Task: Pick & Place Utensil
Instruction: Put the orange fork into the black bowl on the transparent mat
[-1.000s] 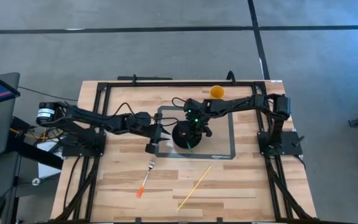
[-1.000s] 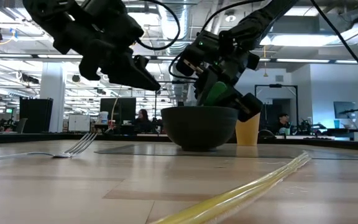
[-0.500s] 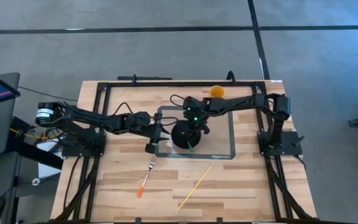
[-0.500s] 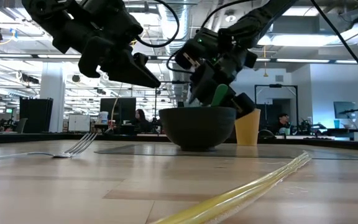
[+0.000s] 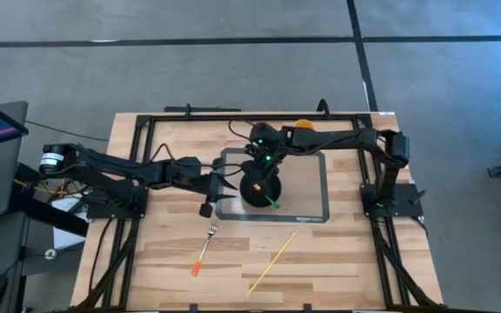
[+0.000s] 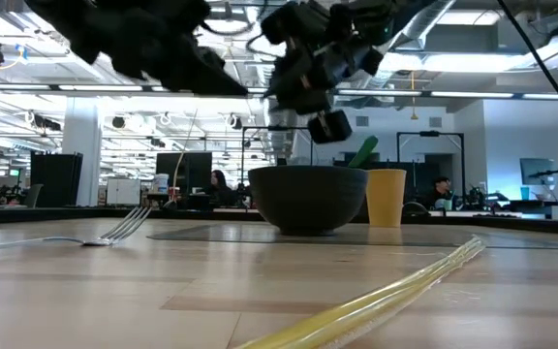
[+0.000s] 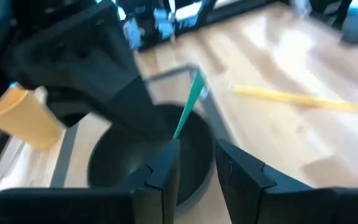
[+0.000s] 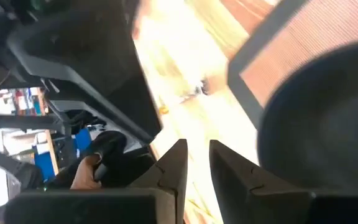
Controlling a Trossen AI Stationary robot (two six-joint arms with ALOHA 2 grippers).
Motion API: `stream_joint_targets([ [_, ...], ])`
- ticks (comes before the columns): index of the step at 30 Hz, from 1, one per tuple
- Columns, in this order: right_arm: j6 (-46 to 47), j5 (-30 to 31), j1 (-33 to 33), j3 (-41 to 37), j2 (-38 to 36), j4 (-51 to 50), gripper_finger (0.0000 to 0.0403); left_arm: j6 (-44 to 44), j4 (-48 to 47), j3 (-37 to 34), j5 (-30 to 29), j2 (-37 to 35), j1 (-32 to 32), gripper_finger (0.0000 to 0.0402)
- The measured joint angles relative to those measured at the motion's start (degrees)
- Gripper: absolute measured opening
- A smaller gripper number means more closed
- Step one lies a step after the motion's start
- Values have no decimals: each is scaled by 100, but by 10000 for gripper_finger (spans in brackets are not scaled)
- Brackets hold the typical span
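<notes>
A dark bowl (image 5: 259,188) stands on a grey mat (image 5: 311,196) at mid-table. A green utensil (image 5: 272,202) leans inside it, its end sticking up over the rim in the low view (image 6: 361,153). A fork with an orange handle (image 5: 204,248) lies flat on the wood near the bowl. My right gripper (image 5: 255,163) hangs above the bowl's far side, slightly open and empty. My left gripper (image 5: 205,209) hovers left of the bowl, above the fork's tines, open and empty. The left wrist view looks at the bowl (image 7: 135,162) and the green utensil (image 7: 188,112).
A yellow straw (image 5: 272,261) lies toward the table's near edge. An orange cup (image 5: 304,129) stands at the far side, partly behind my right arm. A black frame (image 5: 233,115) rims the table. Bare wood lies to the right of the mat.
My right gripper has risen from the bowl and gone toward the table's far edge. The green utensil has stayed behind, leaning in the bowl. My left gripper has risen a little beside the bowl.
</notes>
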Motion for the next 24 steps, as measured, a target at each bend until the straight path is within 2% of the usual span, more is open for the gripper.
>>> stream_joint_targets([
  [4,-503,21,5,10,-280,-109,52,-422,-2,0,2,-433,-199,104],
  [7,-1113,63,60,11,-585,-311,46,-1092,-23,0,2,-700,-327,104],
  [10,-1674,446,186,22,-923,-563,40,-1880,-130,0,2,-842,-458,104],
  [13,-2471,1188,380,20,-1250,-828,32,-2602,-577,0,2,-890,-655,104],
  [17,-3400,2620,849,20,-1568,-1169,21,-3540,-1439,0,-8,-778,-1078,104],
  [24,-3995,4457,1472,11,-1638,-1258,2,-5065,-2530,-2,-447,-321,-2120,104],
])
